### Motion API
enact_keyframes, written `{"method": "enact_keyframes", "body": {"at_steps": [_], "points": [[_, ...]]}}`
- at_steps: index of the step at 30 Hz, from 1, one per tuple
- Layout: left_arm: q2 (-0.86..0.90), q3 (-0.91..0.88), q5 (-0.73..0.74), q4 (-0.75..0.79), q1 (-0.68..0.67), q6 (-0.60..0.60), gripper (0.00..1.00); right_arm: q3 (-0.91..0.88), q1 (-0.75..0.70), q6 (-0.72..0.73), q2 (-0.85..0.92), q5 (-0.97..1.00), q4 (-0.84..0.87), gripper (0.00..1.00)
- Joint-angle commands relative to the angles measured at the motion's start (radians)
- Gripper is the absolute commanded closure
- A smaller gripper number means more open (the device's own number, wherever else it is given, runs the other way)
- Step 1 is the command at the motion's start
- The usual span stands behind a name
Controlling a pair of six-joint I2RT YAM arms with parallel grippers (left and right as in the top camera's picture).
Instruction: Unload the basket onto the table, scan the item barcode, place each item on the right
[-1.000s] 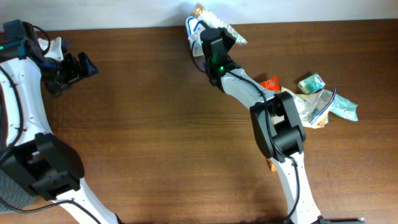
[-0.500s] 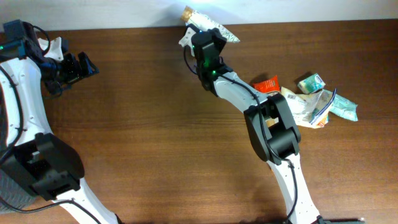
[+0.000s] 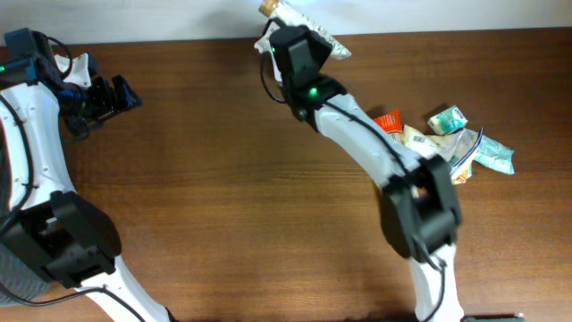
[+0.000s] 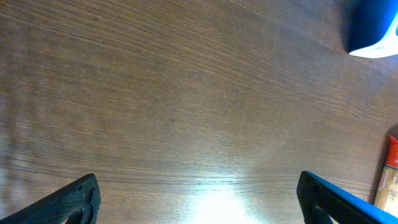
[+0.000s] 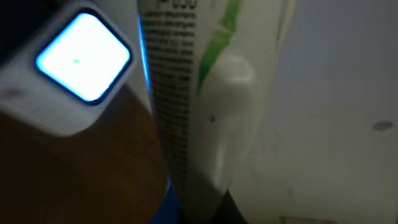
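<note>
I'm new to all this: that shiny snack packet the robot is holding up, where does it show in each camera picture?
Overhead: the packet is at the top edge, near the centre, at the far side of the table.
Left wrist: not in it; mostly bare table.
Right wrist: the packet fills the middle, top to bottom.
Shared landmark: the brown wooden table, lower left in the right wrist view.

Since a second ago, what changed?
Right claw, shut on the packet, carried it slightly left and toward the far edge of the table, beside the lit scanner; its elbow swung right. Left claw stayed open and parked; the packet pile did not move.
</note>
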Motion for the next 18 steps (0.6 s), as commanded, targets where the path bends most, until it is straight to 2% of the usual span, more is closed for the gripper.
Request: {"method": "enact_keyframes", "body": {"at_steps": [1, 5, 7, 9, 13, 18], "points": [[-0.018, 0.009, 0.011, -0.001, 0.007, -0.006, 0.01, 0.019, 0.016, 0.36, -0.18, -0.261, -0.217, 0.96], [-0.018, 0.008, 0.011, -0.001, 0.007, -0.006, 0.01, 0.019, -0.003, 0.738, -0.275, -0.43, -0.61, 0.96], [-0.018, 0.008, 0.011, -0.001, 0.007, -0.006, 0.01, 0.019, -0.028, 0.849, -0.283, -0.454, -0.847, 0.96], [-0.018, 0.008, 0.011, -0.001, 0.007, -0.006, 0.01, 0.005, -0.052, 0.925, -0.264, -0.467, -0.971, 0.96], [-0.018, 0.008, 0.011, -0.001, 0.007, -0.006, 0.01, -0.122, -0.085, 0.948, -0.228, -0.489, -1.011, 0.96], [-0.018, 0.008, 0.011, -0.001, 0.007, -0.006, 0.01, -0.364, -0.139, 0.992, -0.226, -0.489, -0.841, 0.96]]}}
